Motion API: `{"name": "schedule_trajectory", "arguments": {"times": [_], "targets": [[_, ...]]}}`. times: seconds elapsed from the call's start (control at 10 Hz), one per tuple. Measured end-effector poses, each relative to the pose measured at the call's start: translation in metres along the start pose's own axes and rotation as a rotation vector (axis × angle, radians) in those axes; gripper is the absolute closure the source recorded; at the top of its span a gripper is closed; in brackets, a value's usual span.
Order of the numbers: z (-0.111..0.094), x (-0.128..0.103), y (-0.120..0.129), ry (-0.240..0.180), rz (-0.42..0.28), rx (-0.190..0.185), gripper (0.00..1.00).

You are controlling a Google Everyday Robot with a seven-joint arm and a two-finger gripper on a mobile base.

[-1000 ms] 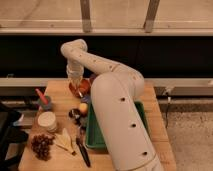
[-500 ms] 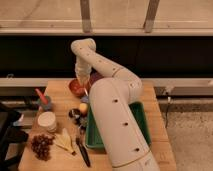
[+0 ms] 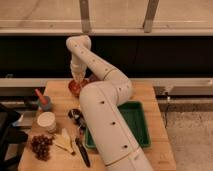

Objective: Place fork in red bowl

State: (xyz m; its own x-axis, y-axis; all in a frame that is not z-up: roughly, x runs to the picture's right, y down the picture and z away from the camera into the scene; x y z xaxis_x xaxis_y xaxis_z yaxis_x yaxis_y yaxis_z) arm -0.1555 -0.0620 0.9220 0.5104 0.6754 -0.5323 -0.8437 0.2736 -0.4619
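On a wooden table [image 3: 150, 95], the gripper [image 3: 77, 80] hangs just above the red bowl [image 3: 76, 88]; its finger state cannot be told.

Arm reaching far forward, gripper [image 3: 77, 80] pointing straight down.

Single view only, set high and looking steeply down and forward across the wooden surface [image 3: 150, 95] toward a dark wall and window frame. Stands close behind the white arm [image 3: 107, 125], which fills the middle and hides part of the green tray [image 3: 135, 125]. Takes in the gripper [image 3: 77, 80] at the far edge, above the red bowl [image 3: 76, 88]. Shares nothing with a second view.
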Motion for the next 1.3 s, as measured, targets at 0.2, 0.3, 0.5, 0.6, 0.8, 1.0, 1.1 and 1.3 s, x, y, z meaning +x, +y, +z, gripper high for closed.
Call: {"name": "schedule_trajectory", "arguments": {"times": [0.2,0.3,0.5,0.6,0.8,1.0,1.1,1.3], "targets": [[0.007,0.004,0.019,0.04,-0.031,0.004,0.35],[0.012,0.009,0.022,0.06,-0.035,0.002,0.35],[0.023,0.021,0.025,0.102,-0.03,-0.005,0.35],[0.026,0.025,0.023,0.112,-0.024,-0.009,0.35],[0.025,0.028,0.011,0.119,0.0,-0.009,0.35],[0.007,0.031,-0.005,0.077,0.038,0.005,0.35],[-0.005,0.036,-0.013,0.046,0.062,0.014,0.35],[-0.027,0.047,-0.027,-0.002,0.104,0.034,0.35]]}}
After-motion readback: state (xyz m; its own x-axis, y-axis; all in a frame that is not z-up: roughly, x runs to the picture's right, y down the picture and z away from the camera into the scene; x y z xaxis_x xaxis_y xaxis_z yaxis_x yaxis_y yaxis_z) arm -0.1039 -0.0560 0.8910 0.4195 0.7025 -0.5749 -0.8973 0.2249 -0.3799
